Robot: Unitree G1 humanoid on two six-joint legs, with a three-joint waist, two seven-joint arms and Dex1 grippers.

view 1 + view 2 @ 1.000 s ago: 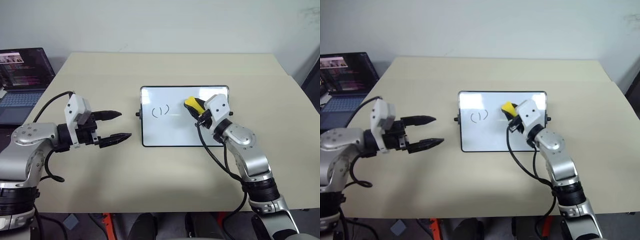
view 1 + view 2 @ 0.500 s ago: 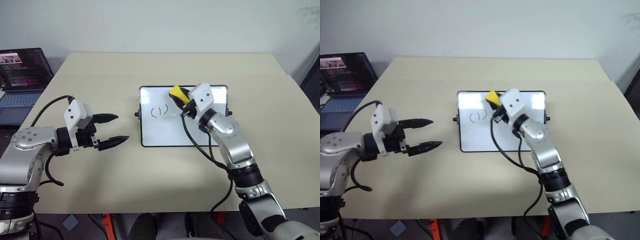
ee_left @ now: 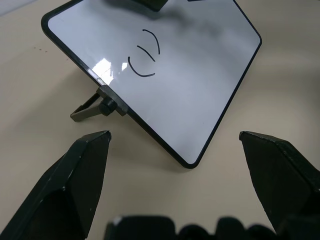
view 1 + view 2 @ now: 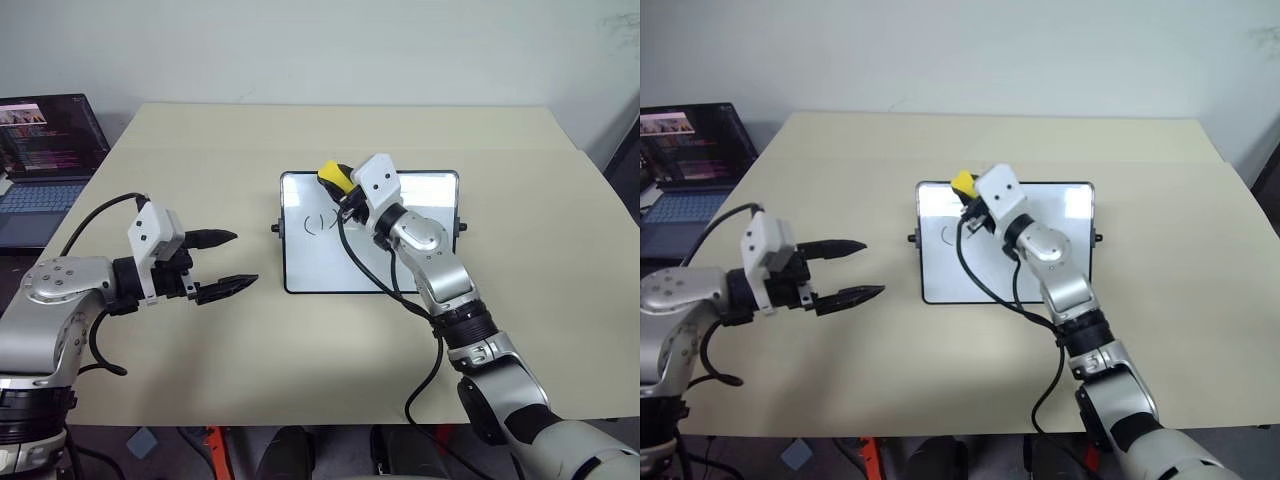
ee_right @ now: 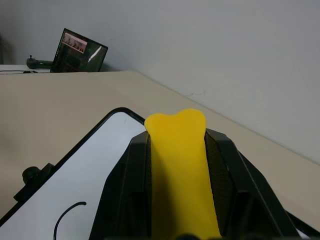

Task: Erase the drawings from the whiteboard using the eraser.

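Two grippers are over a beige table (image 4: 330,350). The right gripper (image 4: 343,192) is closed on the yellow eraser (image 4: 332,177), which stands out between its black fingers (image 5: 127,185). It holds the eraser above the upper left part of the whiteboard (image 4: 330,265), near the top edge. The whiteboard lies in the middle of the table, with a small black knob (image 4: 275,228) on its left side. On its left half there are the drawings (image 3: 144,60), thin black curved marks, just beside the eraser. The left gripper (image 4: 225,262) is to the left of the whiteboard, apart from it, with its two fingers spread open and empty, pointing toward the whiteboard. A laptop (image 4: 45,150) stands at the far left.
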